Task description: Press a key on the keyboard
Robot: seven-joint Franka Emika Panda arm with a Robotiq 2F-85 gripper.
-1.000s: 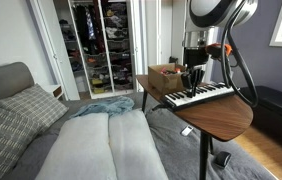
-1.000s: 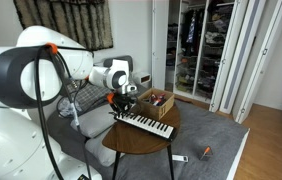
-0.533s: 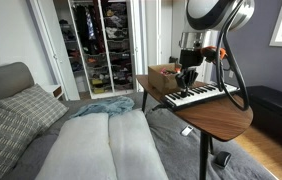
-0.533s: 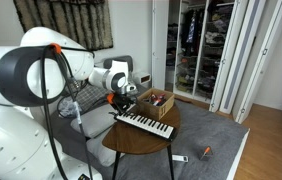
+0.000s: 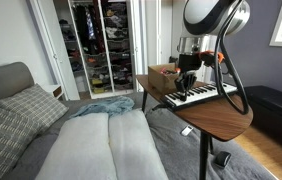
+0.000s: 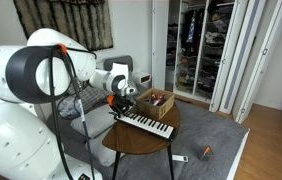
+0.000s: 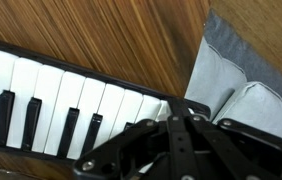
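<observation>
The keyboard is a slim dark piano keyboard with white and black keys, lying across the round wooden table. It also shows in an exterior view and in the wrist view. My gripper hangs right over the keyboard's end nearest the brown box, also seen in an exterior view. In the wrist view the gripper has its fingers together, tips at the last white keys by the keyboard's end. Whether a tip touches a key is hidden.
A brown open box stands on the table just behind the keyboard, close to the gripper; it also shows in an exterior view. A grey bed lies beside the table. An open closet is at the back. Small items lie on the floor.
The gripper has shifted a little along the keyboard toward its end by the brown box. The keyboard and box have not moved.
</observation>
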